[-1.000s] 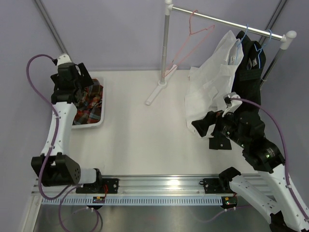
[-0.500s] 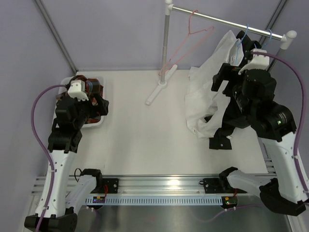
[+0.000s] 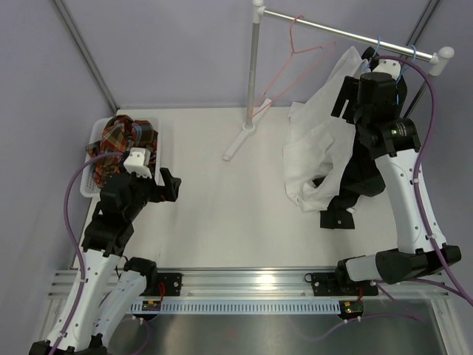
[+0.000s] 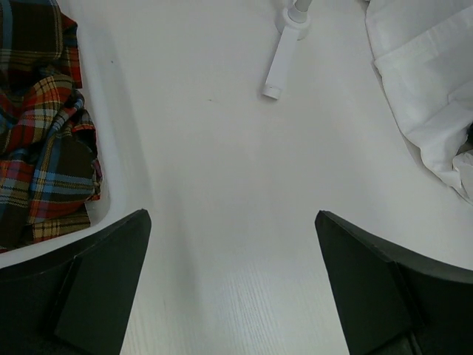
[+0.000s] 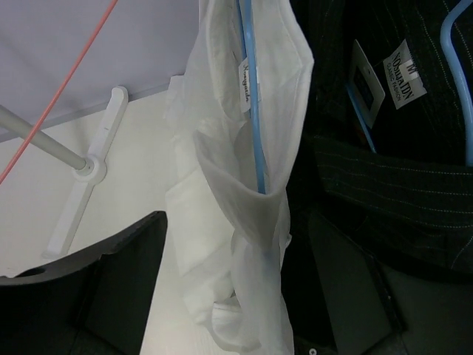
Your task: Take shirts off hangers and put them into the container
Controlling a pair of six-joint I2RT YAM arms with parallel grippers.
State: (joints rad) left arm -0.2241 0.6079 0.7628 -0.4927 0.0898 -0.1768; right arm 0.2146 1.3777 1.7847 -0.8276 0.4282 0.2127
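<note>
White table (image 3: 222, 222) in a lilac-walled booth (image 3: 162, 52), chrome rail (image 3: 347, 35) on a stand at the back. Red-orange-navy plaid shirt (image 3: 122, 139) sits bundled in the white lattice plastic basket (image 3: 94, 134) at the table's left edge. Plain white shirt (image 3: 314, 148) and pinstriped black shirt (image 3: 366, 171) hang on light blue wire hangers (image 5: 253, 126) at the rail's right end, tails on the table. Pink-red wire hanger (image 3: 309, 47) hangs bare. Left hand (image 4: 233, 296) spread, empty, beside the basket. Right hand (image 5: 236, 296) up at the rail, fingers spread either side of the white shirt, not clamped.

1. Plaid shirt (image 3: 122, 140), crumpled inside white basket (image 3: 83, 189) at table's (image 3: 222, 214) left.
2. White shirt (image 3: 318, 140), draped on light-blue hanger (image 5: 253, 111), tail on table.
3. Black shirt (image 3: 369, 170) beside it, on second blue hanger (image 5: 456, 89).
4. Pink hanger (image 3: 295, 52), bare.
</note>
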